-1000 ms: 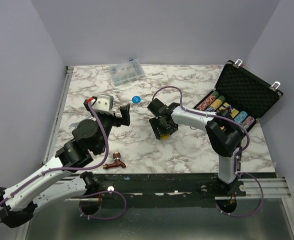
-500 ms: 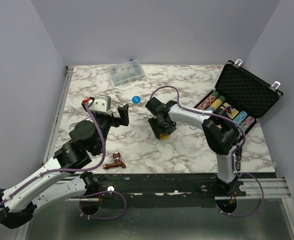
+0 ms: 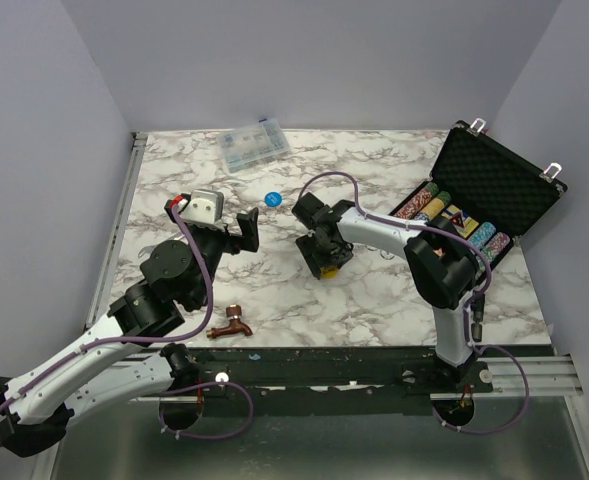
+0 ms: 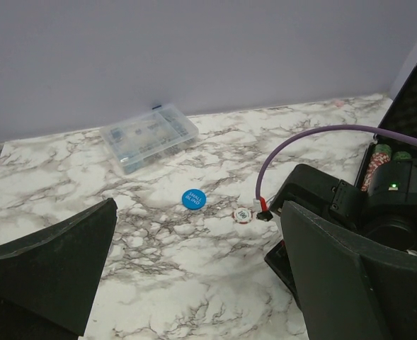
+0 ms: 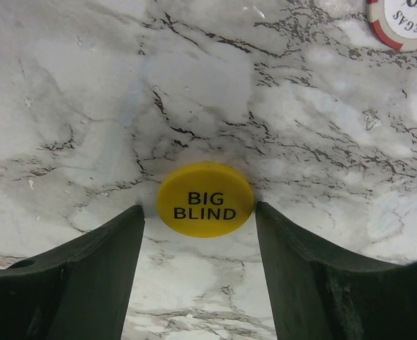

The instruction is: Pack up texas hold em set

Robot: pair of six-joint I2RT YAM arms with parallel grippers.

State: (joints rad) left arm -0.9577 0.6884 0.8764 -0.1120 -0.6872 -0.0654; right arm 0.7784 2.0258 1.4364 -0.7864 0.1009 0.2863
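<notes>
Right wrist view: flat yellow round plastic disc [image 5: 205,200] printed BIG BLIND lies on the glossy marble-pattern tabletop [image 5: 88,106], between the fingers of the right gripper [image 5: 200,212]. Jaws part-open and straddling it, not pinching yet; likely lining up a pick. Left gripper [image 4: 194,283] spread wide, empty, hovering. Black foam-lined hard case [image 3: 499,180] sits open at the far right with multicoloured chip rows [image 3: 454,215] inside. Small blue round disc [image 4: 193,199] and red-white chip [image 4: 243,214] lie loose on the marble.

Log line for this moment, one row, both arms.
right jaws: open, astride yellow disc, not gripping | left jaws: open, empty | blue disc: loose on table | case: lid open
</notes>
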